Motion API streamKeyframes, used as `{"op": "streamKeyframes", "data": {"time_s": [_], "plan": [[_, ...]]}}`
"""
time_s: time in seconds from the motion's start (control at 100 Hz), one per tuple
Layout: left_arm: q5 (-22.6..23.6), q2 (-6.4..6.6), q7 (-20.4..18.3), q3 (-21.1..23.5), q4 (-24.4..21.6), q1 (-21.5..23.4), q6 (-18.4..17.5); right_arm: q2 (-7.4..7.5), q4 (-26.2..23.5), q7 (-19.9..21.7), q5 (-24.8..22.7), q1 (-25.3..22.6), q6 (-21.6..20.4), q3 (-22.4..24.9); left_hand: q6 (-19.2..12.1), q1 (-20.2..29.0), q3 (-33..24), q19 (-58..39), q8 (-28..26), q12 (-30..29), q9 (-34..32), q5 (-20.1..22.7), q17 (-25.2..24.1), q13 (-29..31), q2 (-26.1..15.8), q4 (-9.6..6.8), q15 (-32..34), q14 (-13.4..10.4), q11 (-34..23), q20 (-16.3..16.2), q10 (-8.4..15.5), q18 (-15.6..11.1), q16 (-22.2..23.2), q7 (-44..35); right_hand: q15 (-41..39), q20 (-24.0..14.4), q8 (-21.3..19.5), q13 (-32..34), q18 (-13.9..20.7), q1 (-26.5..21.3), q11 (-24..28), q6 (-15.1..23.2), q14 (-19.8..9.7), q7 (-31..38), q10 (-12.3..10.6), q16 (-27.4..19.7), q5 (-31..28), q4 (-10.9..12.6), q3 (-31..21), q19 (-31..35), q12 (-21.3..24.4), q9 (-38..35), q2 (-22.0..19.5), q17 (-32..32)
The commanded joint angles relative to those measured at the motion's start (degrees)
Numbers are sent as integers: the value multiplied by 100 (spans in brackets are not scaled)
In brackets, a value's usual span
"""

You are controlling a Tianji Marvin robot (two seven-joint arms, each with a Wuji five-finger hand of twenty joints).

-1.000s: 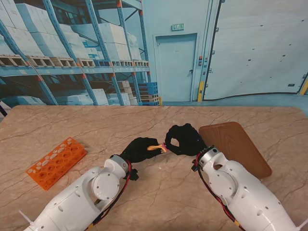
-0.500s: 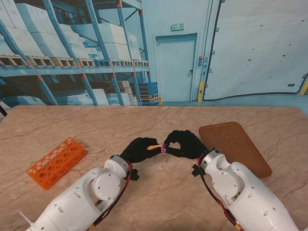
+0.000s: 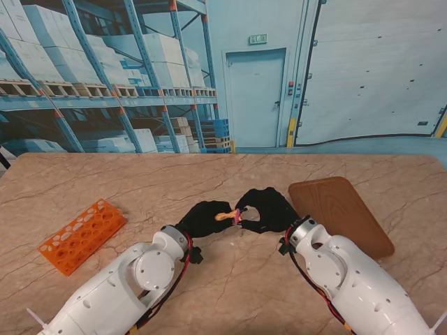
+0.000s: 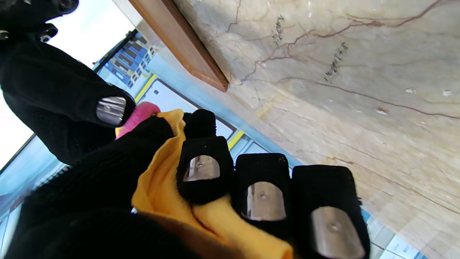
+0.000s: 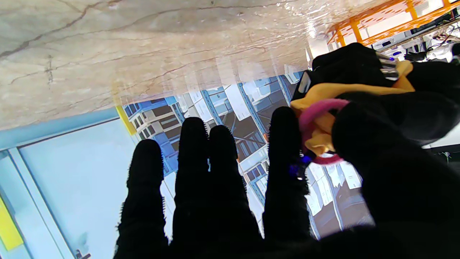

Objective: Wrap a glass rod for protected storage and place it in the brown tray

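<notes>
Stand view has us midway: the yellow cloth bundle (image 3: 223,215), which we judge hides the glass rod since no rod shows, is rolled and held between our hands above the tabletop (image 3: 209,174), while the brown tray (image 3: 342,213) sits bare beside our right hand (image 3: 265,209). Our left hand (image 3: 204,218) has its fingers (image 4: 201,172) curled tight around the cloth, and the right thumb and forefinger pinch a pink band (image 5: 316,111) looped at the bundle's end, the other right fingers (image 5: 194,165) spread straight. Securing the band and laying the bundle in the tray remain.

A beige marble-veined table (image 3: 105,178) stands before a warehouse backdrop (image 3: 105,77) showing blue shelving, a door (image 3: 256,98).
</notes>
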State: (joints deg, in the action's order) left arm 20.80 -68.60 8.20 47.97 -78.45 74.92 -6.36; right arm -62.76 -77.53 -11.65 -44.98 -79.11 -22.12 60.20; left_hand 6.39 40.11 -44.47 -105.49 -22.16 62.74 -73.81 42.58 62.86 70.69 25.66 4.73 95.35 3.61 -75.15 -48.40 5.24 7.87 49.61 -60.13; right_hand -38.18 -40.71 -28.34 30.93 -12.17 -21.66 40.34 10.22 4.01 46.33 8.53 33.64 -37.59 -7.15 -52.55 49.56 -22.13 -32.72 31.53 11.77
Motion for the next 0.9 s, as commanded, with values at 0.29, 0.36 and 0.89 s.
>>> {"op": "streamKeyframes", "data": {"time_s": [0.29, 0.36, 0.89], "plan": [[144, 65, -183, -50, -15, -46, -193, -83, 138, -329, -154, 98, -43, -158, 51, -1018, 620, -1449, -683, 286, 6, -31, 139, 214, 402, -179, 298, -478, -179, -71, 650, -1041, 177, 577, -263, -10, 259, 62, 147, -312, 259, 272, -139, 421, -116, 67, 201, -300, -210, 245, -88, 108, 339, 41], [174, 67, -174, -60, 2, -56, -222, -81, 166, -387, -214, 125, -60, -193, 68, -1298, 985, -1449, -840, 294, 13, -13, 142, 213, 424, -145, 303, -492, -180, -98, 667, -1064, 194, 623, -280, 4, 272, 60, 145, -328, 274, 288, -137, 439, -107, 68, 209, -297, -188, 267, -89, 115, 373, 40], [272, 96, -202, -80, 11, -72, -335, -76, 272, -612, -430, 233, 8, -370, 173, -1768, 2415, -1449, -978, 344, -50, 63, 149, 215, -100, -81, 448, -475, -288, -289, 617, -1001, 234, 701, -416, 111, 281, 54, 111, -494, 397, 226, -79, 462, -53, 72, 249, -183, -248, 433, -97, 137, 621, 20]]}}
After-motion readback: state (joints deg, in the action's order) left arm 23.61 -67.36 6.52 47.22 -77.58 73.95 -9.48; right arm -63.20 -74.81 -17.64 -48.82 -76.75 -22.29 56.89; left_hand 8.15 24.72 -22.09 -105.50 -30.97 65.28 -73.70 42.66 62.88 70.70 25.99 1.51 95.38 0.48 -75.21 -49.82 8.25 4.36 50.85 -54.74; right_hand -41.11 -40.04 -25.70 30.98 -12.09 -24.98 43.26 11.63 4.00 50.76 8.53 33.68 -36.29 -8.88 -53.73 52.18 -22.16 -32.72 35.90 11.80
